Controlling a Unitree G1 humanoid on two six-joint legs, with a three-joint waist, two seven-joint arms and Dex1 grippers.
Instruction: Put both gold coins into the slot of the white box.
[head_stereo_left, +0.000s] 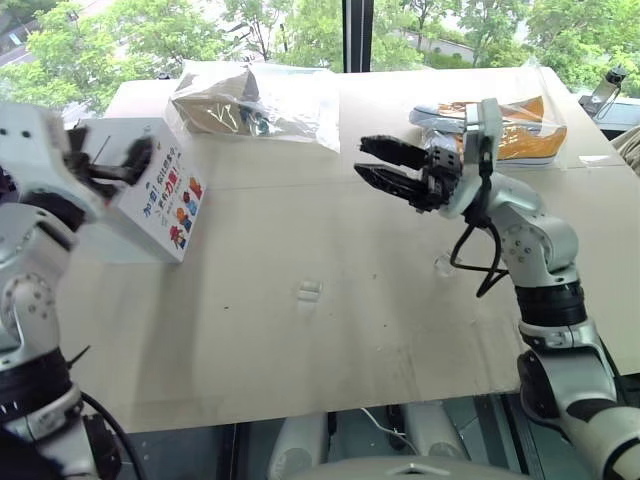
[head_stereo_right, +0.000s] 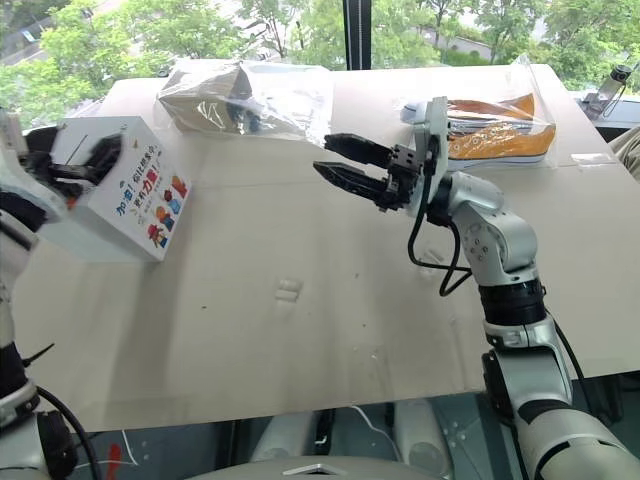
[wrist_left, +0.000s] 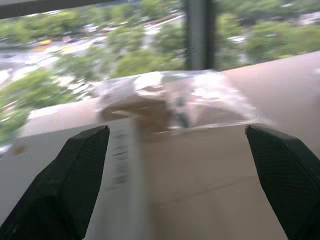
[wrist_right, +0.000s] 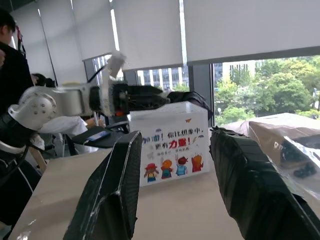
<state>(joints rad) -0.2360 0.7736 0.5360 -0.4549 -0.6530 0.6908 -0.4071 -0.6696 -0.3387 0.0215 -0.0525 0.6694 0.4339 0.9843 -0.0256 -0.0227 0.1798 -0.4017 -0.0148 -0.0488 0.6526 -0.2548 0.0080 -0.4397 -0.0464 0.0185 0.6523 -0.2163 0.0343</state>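
Observation:
The white box (head_stereo_left: 160, 205), with cartoon pictures and red text on its side, stands at the table's far left. A thin dark line on its top face (head_stereo_right: 68, 150) may be the slot. My left gripper (head_stereo_left: 105, 160) hovers over the box top, open wide, with nothing between its fingers (wrist_left: 80, 170). Over the middle of the table my right gripper (head_stereo_left: 362, 157) hangs in the air and points left at the box. Its fingers (wrist_right: 115, 190) are apart and the gap is empty. The gold coins are out of view.
Two small clear plastic holders (head_stereo_left: 309, 291) (head_stereo_left: 443, 265) lie on the table. At the back are a clear bag with a brown item (head_stereo_left: 250, 100) and a bag with orange shoes (head_stereo_left: 505, 125). A person (wrist_right: 10, 65) sits beyond the table's left end.

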